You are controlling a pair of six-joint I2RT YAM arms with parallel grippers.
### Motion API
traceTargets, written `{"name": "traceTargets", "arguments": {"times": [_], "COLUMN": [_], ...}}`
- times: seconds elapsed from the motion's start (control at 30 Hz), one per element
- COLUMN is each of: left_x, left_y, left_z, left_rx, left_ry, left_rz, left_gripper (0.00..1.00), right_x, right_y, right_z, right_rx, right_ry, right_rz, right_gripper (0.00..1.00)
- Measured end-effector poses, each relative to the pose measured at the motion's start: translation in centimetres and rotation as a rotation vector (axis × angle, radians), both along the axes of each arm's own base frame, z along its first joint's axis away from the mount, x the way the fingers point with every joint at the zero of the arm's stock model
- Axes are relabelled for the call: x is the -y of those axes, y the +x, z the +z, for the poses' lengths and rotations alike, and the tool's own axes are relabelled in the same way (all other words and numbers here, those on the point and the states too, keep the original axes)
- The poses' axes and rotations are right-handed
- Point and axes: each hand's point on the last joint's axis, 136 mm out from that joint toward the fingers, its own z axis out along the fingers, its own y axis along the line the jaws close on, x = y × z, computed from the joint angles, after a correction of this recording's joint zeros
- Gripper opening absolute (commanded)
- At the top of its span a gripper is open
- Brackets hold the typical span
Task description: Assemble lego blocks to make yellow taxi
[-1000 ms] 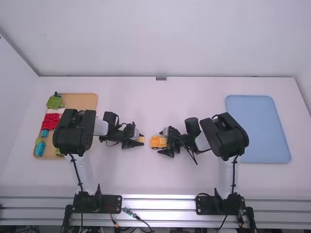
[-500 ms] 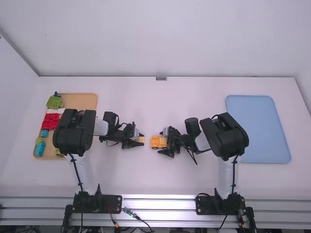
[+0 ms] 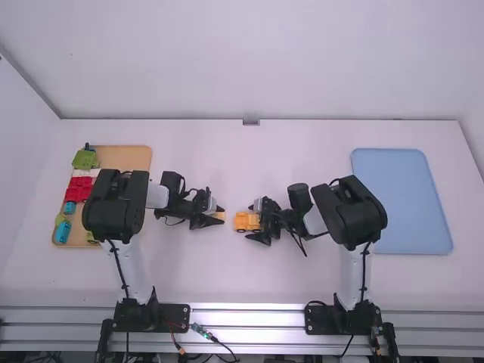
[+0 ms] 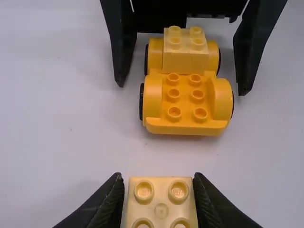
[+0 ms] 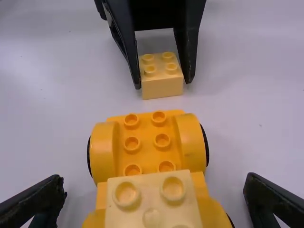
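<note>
Gripping a pale yellow block [image 5: 162, 80] between the closed fingers of our left gripper [image 3: 216, 217], we have it near the middle of the table [image 3: 249, 280]. We hold our right gripper [image 3: 258, 221] open, its fingers apart on either side of the yellow wheeled base [image 4: 185, 125], touching neither side. On that base we see a second pale block [image 4: 185, 53] at the end nearer our right gripper; the other end, with bare studs, faces our held block across a gap.
</note>
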Motion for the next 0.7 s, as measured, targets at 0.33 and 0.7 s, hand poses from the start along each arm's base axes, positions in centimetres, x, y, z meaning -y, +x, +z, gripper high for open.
{"name": "traceTargets", "arguments": {"times": [0.33,0.7], "left_x": [0.0,0.1], "left_y": [-0.2,-1.2], "left_z": [0.0,0.1], "left_rx": [-0.015,-0.08], "left_ry": [-0.001,-0.011], "left_rz": [0.0,-0.001], "left_gripper": [0.2,0.06], "right_x": [0.0,-0.1], "right_y": [0.0,0.4], "right_z": [0.0,0.0], "right_rx": [0.001,-0.016], "right_ry": [0.0,-0.007], "right_rz": [0.0,0.0], "right_gripper": [0.99,1.0]}}
